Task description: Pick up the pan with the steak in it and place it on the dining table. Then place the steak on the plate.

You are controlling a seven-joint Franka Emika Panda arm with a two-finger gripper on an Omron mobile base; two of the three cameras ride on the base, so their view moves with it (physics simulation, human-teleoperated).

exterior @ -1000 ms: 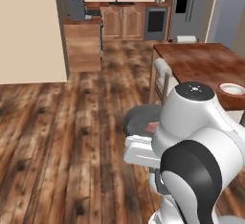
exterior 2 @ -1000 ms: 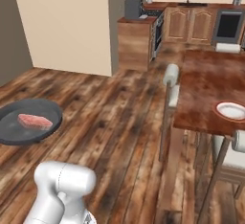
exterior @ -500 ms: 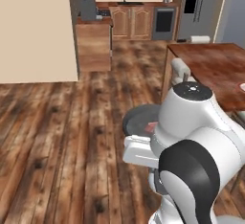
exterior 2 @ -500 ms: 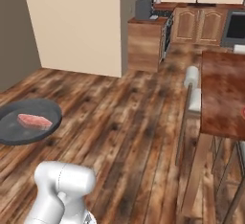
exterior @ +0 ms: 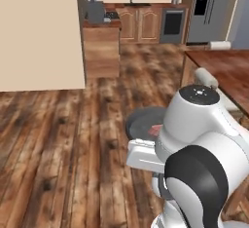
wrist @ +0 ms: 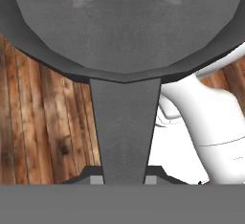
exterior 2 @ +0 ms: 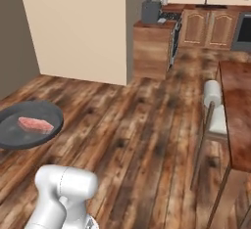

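Observation:
The pan (exterior 2: 29,124) is a dark grey skillet held level above the wood floor, left of my arm. The pinkish steak (exterior 2: 35,124) lies flat inside it. In the left base view the pan (exterior: 142,123) and an edge of the steak (exterior: 154,130) show past my white arm. In the hand view my gripper (wrist: 123,180) is shut on the pan's straight handle (wrist: 125,127), with the pan (wrist: 124,22) above it. The dining table (exterior 2: 240,110) stands to the right, its reddish-brown top (exterior: 223,71) partly in frame. The plate is out of view.
A chair (exterior 2: 213,110) stands at the table's near side. The top of another chair's back shows at the table's far corner. A wooden counter block (exterior 2: 154,47) and a beige wall (exterior 2: 78,27) stand ahead left. Cabinets and a fridge (exterior: 209,10) line the back.
The whole scene has shifted in both base views, so the base has moved. The table has slid toward the right edge and the plate has left the picture. The pan stays in the shut gripper.

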